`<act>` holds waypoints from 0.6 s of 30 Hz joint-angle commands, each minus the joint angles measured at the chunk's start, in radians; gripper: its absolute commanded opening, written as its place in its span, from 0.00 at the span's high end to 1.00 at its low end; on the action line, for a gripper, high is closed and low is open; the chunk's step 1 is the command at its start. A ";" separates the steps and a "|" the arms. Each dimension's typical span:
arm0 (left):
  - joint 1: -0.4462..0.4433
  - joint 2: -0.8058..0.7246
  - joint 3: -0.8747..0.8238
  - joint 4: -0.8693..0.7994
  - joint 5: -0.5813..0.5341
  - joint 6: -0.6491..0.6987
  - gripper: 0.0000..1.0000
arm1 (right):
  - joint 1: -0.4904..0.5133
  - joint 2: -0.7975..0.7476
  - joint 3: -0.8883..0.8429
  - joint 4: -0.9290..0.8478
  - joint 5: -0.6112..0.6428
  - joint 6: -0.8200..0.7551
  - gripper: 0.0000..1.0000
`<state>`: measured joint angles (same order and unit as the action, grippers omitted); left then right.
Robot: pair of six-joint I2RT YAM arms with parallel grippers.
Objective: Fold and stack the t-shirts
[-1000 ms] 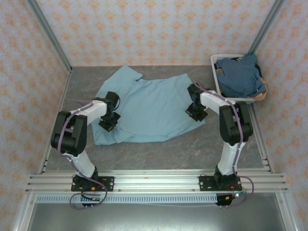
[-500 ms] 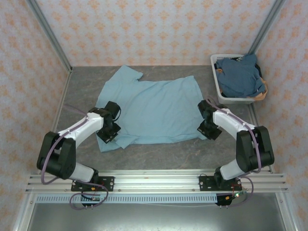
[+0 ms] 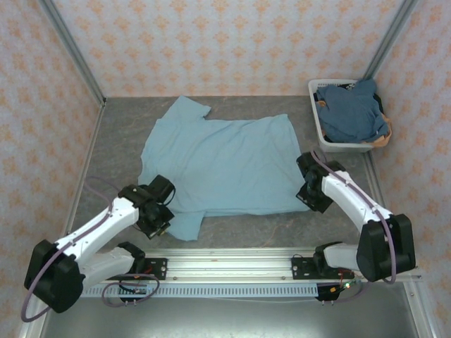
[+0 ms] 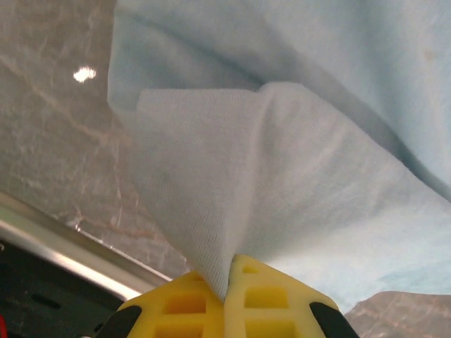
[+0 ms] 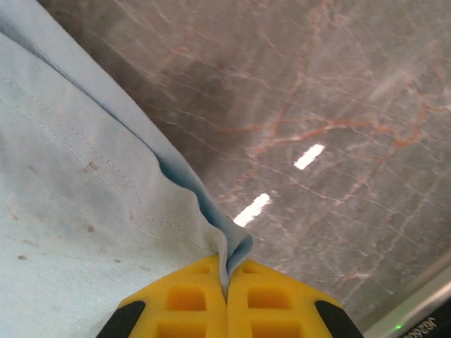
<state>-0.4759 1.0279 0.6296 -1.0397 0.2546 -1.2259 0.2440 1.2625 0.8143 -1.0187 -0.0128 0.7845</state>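
the overhead view gives the whole layout: the light blue t-shirt (image 3: 218, 165) lies spread nearly flat across the middle of the grey marbled table (image 3: 275, 224), with one short sleeve pointing to the far left. the left gripper (image 3: 156, 220) sits at the shirt's near left corner and the right gripper (image 3: 311, 198) at its near right corner, both low over the cloth. in the far right corner a white basket (image 3: 316, 120) holds the darker blue t-shirts (image 3: 352, 113), bunched in a heap and hanging over its rim, well apart from the spread shirt.

from above, neither grasp can be made out; the wrist cameras settle it. in the left wrist view the yellow fingers are clenched together on a fold of light blue cloth that rises out of them in a peaked ridge, with the shirt's loose edge lying on the table beyond and a metal rail (image 4: 63, 239) crossing the lower left. in the right wrist view the yellow fingers are likewise pinched tight on the shirt's edge, doubled over where it enters them, and bare table with bright light spots lies just beside it.

up close the cloth is a fine soft knit. the right wrist view shows a stitched seam line near the edge and a few small brownish specks. the side facing up is plain light blue, with shallow wrinkles.
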 commanded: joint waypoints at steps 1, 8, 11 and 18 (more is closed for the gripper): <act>-0.058 -0.042 -0.021 -0.082 0.027 -0.103 1.00 | 0.001 -0.026 -0.045 -0.066 0.051 0.001 1.00; -0.133 -0.133 -0.016 -0.151 -0.004 -0.199 1.00 | -0.005 0.018 -0.056 -0.035 0.019 -0.005 1.00; -0.133 -0.130 -0.003 -0.133 -0.030 -0.213 1.00 | -0.007 0.016 -0.054 -0.035 0.026 -0.002 1.00; -0.133 0.015 0.212 -0.123 -0.186 -0.142 1.00 | -0.012 -0.004 -0.030 -0.058 0.034 0.043 1.00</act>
<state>-0.6025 0.9985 0.7433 -1.1477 0.1825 -1.3876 0.2394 1.2758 0.7624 -1.0328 -0.0105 0.7963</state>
